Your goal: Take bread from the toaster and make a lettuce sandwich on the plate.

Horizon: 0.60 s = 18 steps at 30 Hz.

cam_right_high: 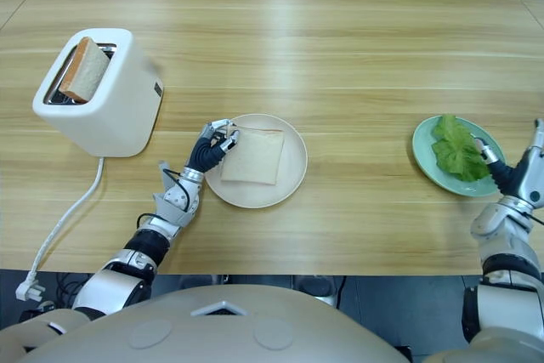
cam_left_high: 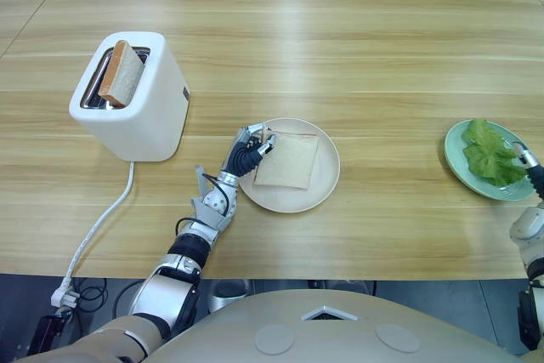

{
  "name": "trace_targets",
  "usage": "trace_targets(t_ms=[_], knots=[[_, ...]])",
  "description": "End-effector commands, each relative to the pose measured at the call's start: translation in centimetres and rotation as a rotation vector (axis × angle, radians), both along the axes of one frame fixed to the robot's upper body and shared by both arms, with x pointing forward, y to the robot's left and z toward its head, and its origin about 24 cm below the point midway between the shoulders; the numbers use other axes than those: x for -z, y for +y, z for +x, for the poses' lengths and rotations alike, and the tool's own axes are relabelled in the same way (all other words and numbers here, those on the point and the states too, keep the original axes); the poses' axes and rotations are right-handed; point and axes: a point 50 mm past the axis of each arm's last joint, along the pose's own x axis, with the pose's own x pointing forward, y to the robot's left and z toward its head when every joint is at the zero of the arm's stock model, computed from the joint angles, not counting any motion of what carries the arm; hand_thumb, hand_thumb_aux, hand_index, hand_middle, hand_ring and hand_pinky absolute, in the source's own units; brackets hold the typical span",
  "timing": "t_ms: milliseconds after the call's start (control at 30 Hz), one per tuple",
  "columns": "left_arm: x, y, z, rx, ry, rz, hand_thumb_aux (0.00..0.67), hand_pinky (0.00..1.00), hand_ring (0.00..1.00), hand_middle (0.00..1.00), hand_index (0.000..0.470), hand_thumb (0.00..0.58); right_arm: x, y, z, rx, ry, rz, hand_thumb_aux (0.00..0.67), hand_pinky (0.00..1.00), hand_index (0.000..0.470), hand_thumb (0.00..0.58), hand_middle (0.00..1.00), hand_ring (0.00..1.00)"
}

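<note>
A white toaster (cam_left_high: pixel 140 104) stands at the left with one slice of bread (cam_left_high: pixel 119 74) sticking up from a slot. To its right, a second bread slice (cam_left_high: pixel 289 161) is held tilted over the beige plate (cam_left_high: pixel 289 203). My left hand (cam_left_high: pixel 249 149) hovers at the plate's left rim, its fingers curled onto the slice's far-left corner. At the far right a lettuce leaf (cam_left_high: pixel 489 150) lies on a green plate (cam_left_high: pixel 463 163). My right hand (cam_right_high: pixel 510 178) is at that plate's right edge, fingertips open at the leaf's right side.
The toaster's white cord (cam_left_high: pixel 98 227) runs down over the table's front edge to a plug (cam_left_high: pixel 64 297). Bare wooden tabletop lies between the two plates and across the far half.
</note>
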Motion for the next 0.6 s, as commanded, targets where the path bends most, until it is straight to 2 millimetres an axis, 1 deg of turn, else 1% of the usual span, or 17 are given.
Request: trace_targets(t_ms=[33,67,100,133,167,333,467,500,533,567,600], knots=[[1.8,0.2,-1.2,0.033,0.060,0.130,0.670,1.00,1.00,1.00,0.460,0.580,1.9,1.1,0.7,-0.033,0.165,0.016,0.000,0.00,0.000,0.000,0.00,0.00],[1.9,0.4,-1.4,0.031,0.054,0.160,0.670,0.81,0.81,0.81,0.460,0.580,2.2,1.2,0.9,-0.028,0.195,0.027,0.000,0.00,0.000,0.000,0.00,0.00],[2.0,0.5,-1.6,0.030,0.041,0.199,0.518,0.57,0.57,0.57,0.355,0.550,2.4,1.3,1.1,-0.024,0.218,0.037,0.000,0.00,0.000,0.000,0.00,0.00],[2.0,0.7,-1.8,0.021,0.019,0.233,0.013,0.00,0.00,0.00,0.009,0.023,2.5,1.4,1.4,-0.020,0.242,0.046,0.000,0.00,0.000,0.000,0.00,0.00],[1.8,1.0,-1.8,0.006,-0.005,0.263,0.000,0.00,0.00,0.00,0.000,0.000,2.7,1.5,1.6,-0.015,0.276,0.056,0.000,0.00,0.000,0.000,0.00,0.00],[0.2,2.0,-1.9,-0.063,-0.146,0.347,0.000,0.00,0.00,0.00,0.000,0.000,2.8,1.4,2.5,0.024,0.369,0.103,0.000,0.00,0.000,0.000,0.00,0.00],[-1.4,2.3,-2.0,-0.102,-0.239,0.368,0.000,0.00,0.00,0.00,0.000,0.000,3.2,1.4,2.5,0.049,0.402,0.135,0.000,0.00,0.000,0.000,0.00,0.00],[-1.8,2.4,-2.1,-0.112,-0.260,0.373,0.000,0.00,0.00,0.00,0.000,0.000,3.2,1.3,2.4,0.058,0.404,0.140,0.121,0.00,0.083,0.190,0.00,0.00],[-2.2,2.5,-2.1,-0.122,-0.277,0.374,0.000,0.00,0.00,0.00,0.000,0.000,3.3,1.2,2.2,0.067,0.411,0.143,0.347,0.00,0.238,0.445,0.00,0.00],[-2.5,2.7,-2.2,-0.135,-0.293,0.374,0.000,0.00,0.00,0.00,0.000,0.000,3.5,1.1,2.0,0.076,0.421,0.147,0.462,0.00,0.317,0.524,0.00,0.00],[-2.8,2.9,-2.2,-0.146,-0.303,0.373,0.000,0.00,0.00,0.00,0.000,0.000,3.5,1.0,1.8,0.082,0.427,0.149,0.486,0.00,0.334,0.536,0.00,0.00]])
